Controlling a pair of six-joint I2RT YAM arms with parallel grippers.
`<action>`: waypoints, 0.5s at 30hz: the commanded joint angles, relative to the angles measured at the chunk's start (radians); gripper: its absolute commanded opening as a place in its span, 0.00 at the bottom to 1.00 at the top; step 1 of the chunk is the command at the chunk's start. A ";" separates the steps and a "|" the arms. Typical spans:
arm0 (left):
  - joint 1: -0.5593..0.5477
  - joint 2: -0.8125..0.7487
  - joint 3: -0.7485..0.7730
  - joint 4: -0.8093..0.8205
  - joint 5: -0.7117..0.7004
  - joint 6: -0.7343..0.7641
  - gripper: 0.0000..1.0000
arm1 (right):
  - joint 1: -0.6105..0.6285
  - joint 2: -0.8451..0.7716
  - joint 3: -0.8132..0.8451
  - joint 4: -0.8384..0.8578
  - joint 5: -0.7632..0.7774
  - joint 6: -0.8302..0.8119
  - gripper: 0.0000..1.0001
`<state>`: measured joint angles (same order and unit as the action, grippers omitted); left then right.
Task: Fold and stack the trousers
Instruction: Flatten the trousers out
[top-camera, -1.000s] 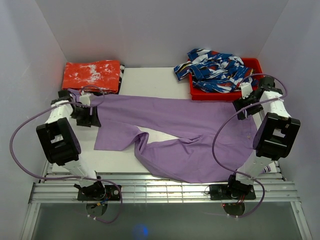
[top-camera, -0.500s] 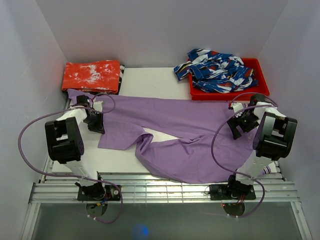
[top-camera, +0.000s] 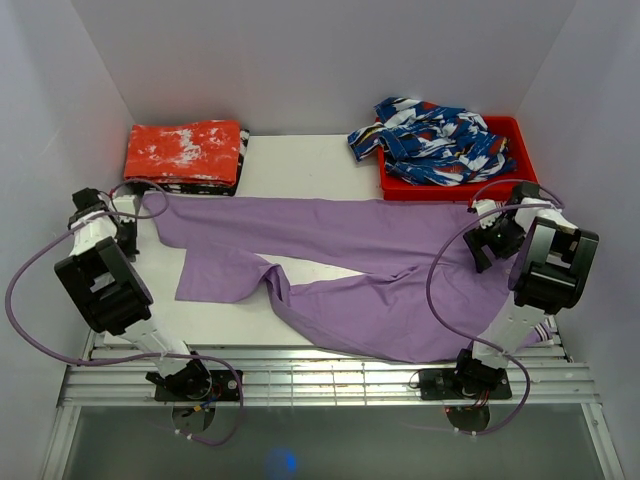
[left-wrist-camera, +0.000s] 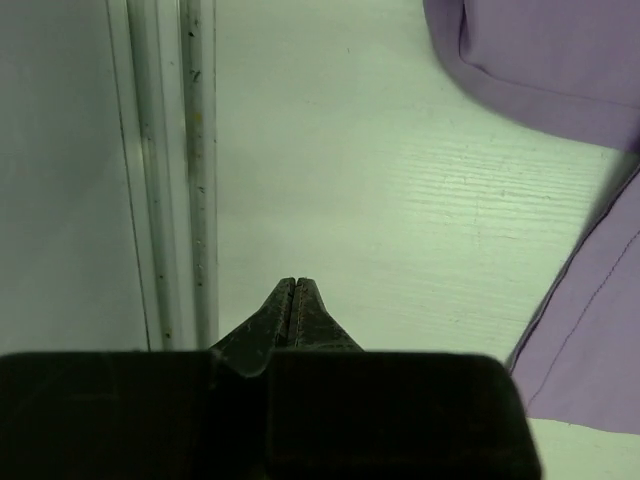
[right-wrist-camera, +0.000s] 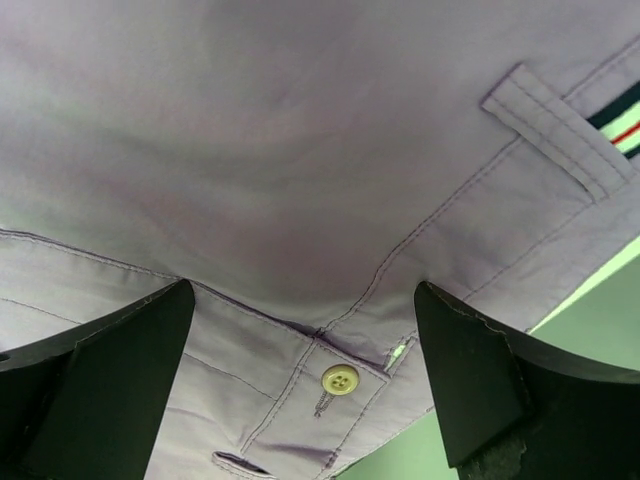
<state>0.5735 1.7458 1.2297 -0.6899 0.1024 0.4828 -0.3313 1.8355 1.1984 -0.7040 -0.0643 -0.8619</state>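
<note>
Trousers (top-camera: 380, 260), top view: waist end hidden under my right arm (top-camera: 545, 270).
Trousers, left wrist view: cut off at upper-right and right edges.
My right gripper (right-wrist-camera: 302, 288): fingers cut off at lower corners.

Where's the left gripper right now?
Top view: the left gripper sits shut at the table's left edge, over bare surface just left of the trousers' leg end, nearer than the folded red-orange cloth.

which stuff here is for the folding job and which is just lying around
For the job: purple trousers, left gripper, right gripper.
Also for the job: red-orange cloth, blue patterned garment, red bin.
</note>
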 joint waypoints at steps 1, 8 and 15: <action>-0.011 0.001 0.066 -0.025 -0.006 0.080 0.00 | -0.023 0.064 0.018 0.150 0.107 -0.022 0.95; -0.007 -0.162 0.035 -0.359 0.552 0.733 0.48 | -0.035 0.065 0.055 0.129 0.109 -0.023 0.95; -0.078 -0.264 -0.136 -0.433 0.534 1.295 0.62 | -0.035 0.065 0.092 0.083 0.090 -0.017 0.95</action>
<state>0.5404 1.5066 1.1229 -1.0622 0.5655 1.4261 -0.3542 1.8713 1.2587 -0.6975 -0.0135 -0.8646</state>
